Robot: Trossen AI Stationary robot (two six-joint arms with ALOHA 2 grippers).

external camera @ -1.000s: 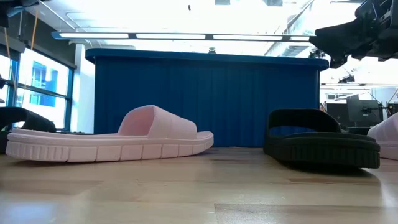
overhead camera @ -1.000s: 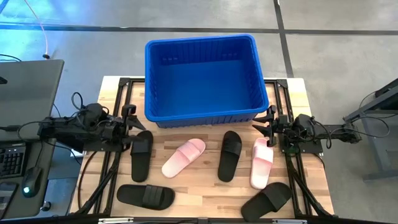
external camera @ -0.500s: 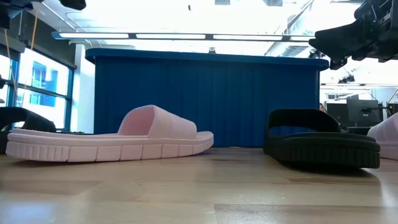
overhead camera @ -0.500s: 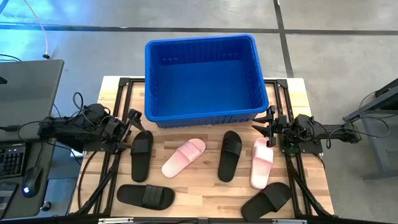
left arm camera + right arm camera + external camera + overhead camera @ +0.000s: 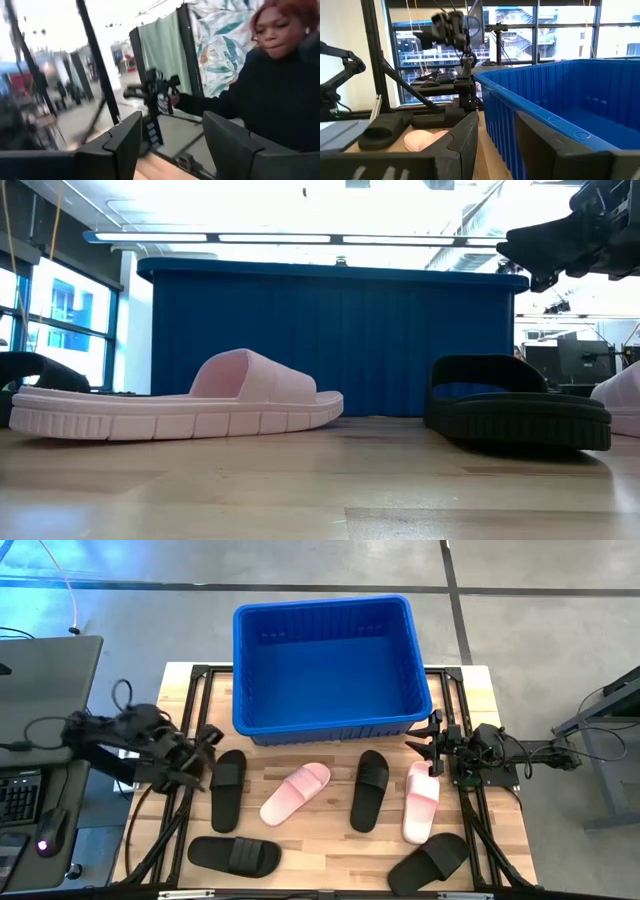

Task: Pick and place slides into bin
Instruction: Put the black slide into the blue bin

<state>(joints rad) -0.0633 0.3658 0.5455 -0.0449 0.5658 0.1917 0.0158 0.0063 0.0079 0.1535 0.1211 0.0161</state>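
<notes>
reach step: left gripper (image 5: pixel 207 752), fingers apart and empty, must drop onto black slide (image 5: pixel 226 789) at its 4 o'clock; bin (image 5: pixel 330 726) empty.

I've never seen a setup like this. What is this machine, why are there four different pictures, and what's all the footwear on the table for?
It is a robot with two dark arms at a wooden table, each ending in a two-finger gripper. One picture looks straight down from above, one sits at table-top height, and two come from cameras on the arms' wrists.

On the table stands a large blue bin, with nothing visible inside it. In front of it lie six slides: four black slides and two pink slides. The job is to put them into the bin.

Nothing is held. The left gripper hangs open near the table's left edge, beside a black slide. The right gripper is open too, at the right edge near the bin's corner. The left wrist camera also catches a person in the room beyond.
</notes>
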